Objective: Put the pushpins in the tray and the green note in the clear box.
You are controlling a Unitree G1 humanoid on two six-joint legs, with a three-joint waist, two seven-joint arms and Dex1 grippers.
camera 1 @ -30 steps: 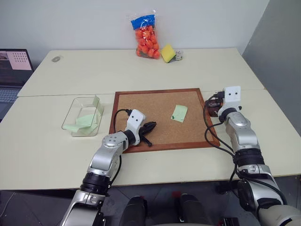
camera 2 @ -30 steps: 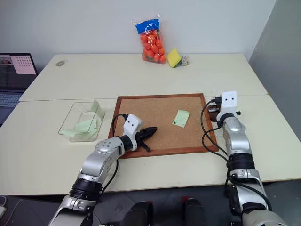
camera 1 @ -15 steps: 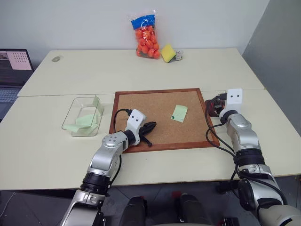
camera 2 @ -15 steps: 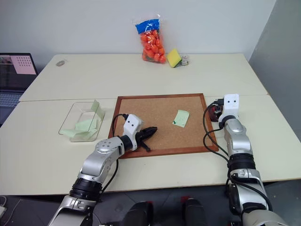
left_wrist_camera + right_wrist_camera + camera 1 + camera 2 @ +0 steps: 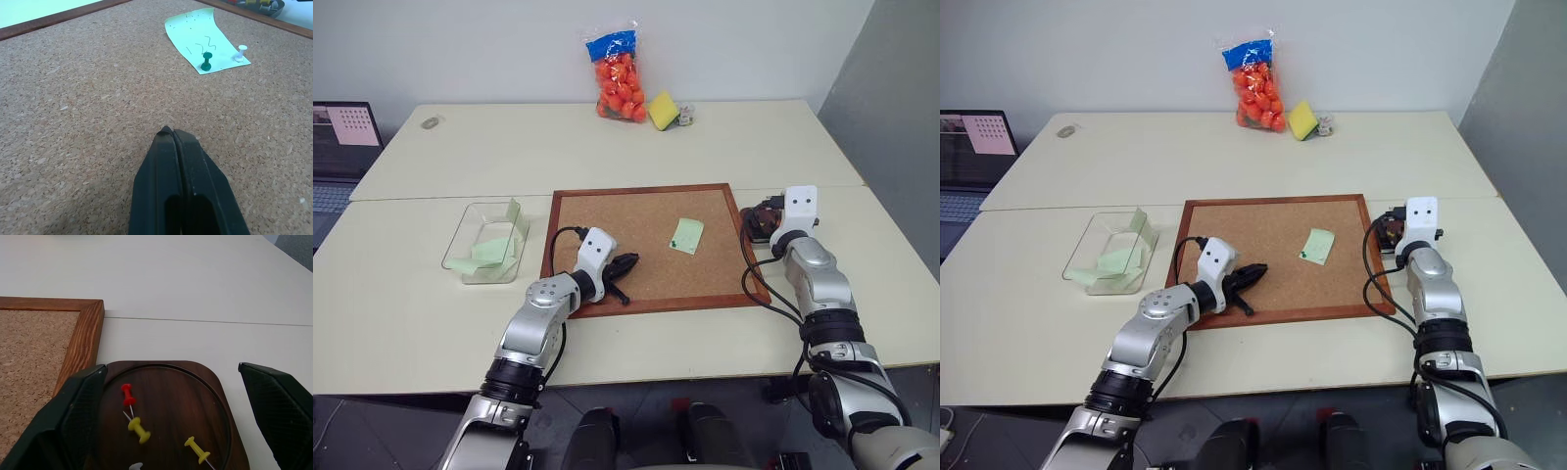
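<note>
At the far left, the clear box (image 5: 487,242) sits on the desk (image 5: 411,294) with pale green slips already lying in it. Just beside it lies the corkboard (image 5: 651,245). My left hand (image 5: 172,134) hovers low over the cork near the board's front left corner, its two black fingers pressed together with nothing between them. Further along the board, toward its right half, the green note (image 5: 204,45) lies flat with scribbles on it, pinned by a green pushpin (image 5: 206,62) and a white pushpin (image 5: 240,53) at one end. Past the board's right frame, touching or just beside it, is the brown tray (image 5: 215,387). My right hand (image 5: 186,404) hangs over it with fingers spread wide, one on each side of the tray. Inside lie a red pushpin (image 5: 128,394), two yellow pushpins (image 5: 139,430), and a white one at the near edge.
</note>
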